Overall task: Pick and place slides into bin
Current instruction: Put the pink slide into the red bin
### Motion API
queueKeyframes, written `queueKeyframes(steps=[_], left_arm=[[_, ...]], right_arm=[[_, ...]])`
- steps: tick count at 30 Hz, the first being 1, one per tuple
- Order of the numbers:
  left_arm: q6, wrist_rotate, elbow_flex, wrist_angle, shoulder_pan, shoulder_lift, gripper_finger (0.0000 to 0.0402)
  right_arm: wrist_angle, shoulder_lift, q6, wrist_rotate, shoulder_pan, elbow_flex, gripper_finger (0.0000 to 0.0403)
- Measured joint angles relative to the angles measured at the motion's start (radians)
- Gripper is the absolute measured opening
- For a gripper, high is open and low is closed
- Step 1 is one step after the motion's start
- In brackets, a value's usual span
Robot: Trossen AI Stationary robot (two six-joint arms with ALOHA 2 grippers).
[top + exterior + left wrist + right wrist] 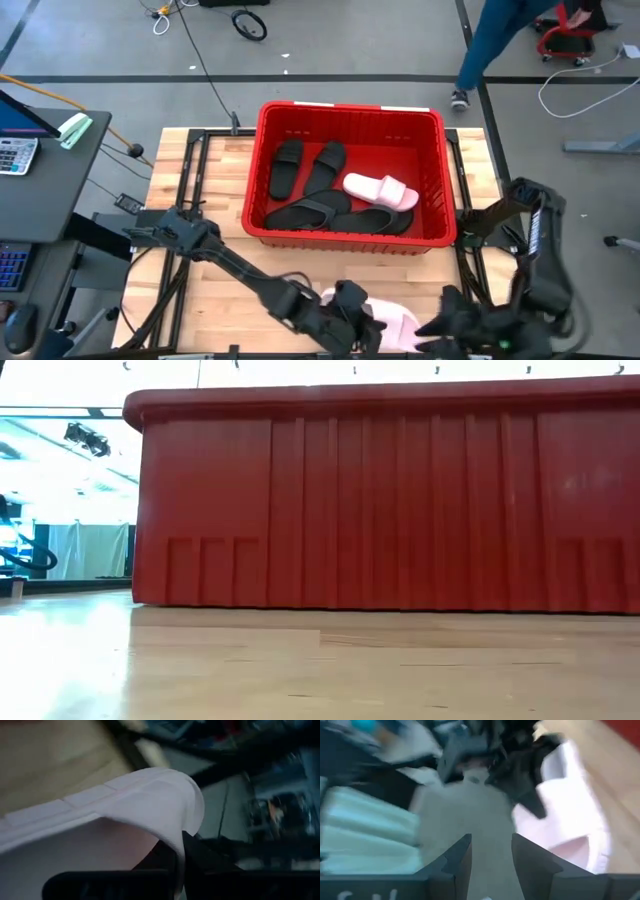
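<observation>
So the left gripper [352, 318] is clamped on the last pale pink slide [392, 322] down at the near edge of the table [200, 180], and from its wrist camera the fingers look pinched onto just the thin edge of the strap, not the sole. That's the bit that worries me: a floppy strap held by its rim can slip out or let the sandal swing once it's lifted, and it'd drop off the table edge since it's sitting right by it. The right gripper [450, 322] is parked just beside the same slide with its jaws spread and nothing in them, close enough that a swinging sandal or a wide arc from the left arm could clip it. Further out, the red bin [350, 112] sits mid-table with four black slides [318, 190] and the other pink one [380, 190] already inside, so a low carry could catch the sandal on that thick near rim.
</observation>
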Motion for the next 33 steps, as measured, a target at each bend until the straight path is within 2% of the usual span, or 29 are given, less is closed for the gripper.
queueKeyframes(steps=[2, 6, 8, 13, 15, 19, 22, 27, 33], left_arm=[[0.108, -0.002, 0.116, -0.093, -0.002, -0.02, 0.0013], [0.267, -0.046, 0.017, -0.096, 0.038, -0.21, 0.0011], [0.318, -0.098, 0.0, -0.184, 0.075, -0.291, 0.0011], [0.436, -0.098, -0.002, -0.255, 0.219, -0.392, 0.0011], [0.476, -0.041, -0.002, -0.251, 0.295, -0.405, 0.0011], [0.488, 0.157, -0.003, -0.244, 0.455, -0.404, 0.0011], [0.498, 0.256, -0.006, -0.248, 0.565, -0.379, 0.0011], [0.537, 0.411, -0.008, -0.24, 0.733, -0.315, 0.0011], [0.548, 0.59, -0.007, -0.092, 0.899, -0.196, 0.0011]], right_arm=[[0.094, -0.038, -0.101, 0.061, 0.023, 0.001, 0.0144], [0.262, -0.114, -0.373, 0.236, 0.069, 0.003, 0.0144], [0.296, -0.144, -0.483, 0.314, 0.083, 0.003, 0.0144], [0.28, -0.203, -0.62, 0.414, 0.075, 0.003, 0.0144], [0.263, -0.225, -0.657, 0.416, 0.055, 0.003, 0.0144], [0.184, -0.268, -0.692, 0.442, 0.011, 0.003, 0.0144], [0.1, -0.308, -0.699, 0.444, -0.039, 0.002, 0.0144], [-0.027, -0.386, -0.714, 0.476, -0.13, 0.002, 0.0144], [-0.125, -0.489, -0.786, 0.477, -0.26, 0.002, 0.0144]])
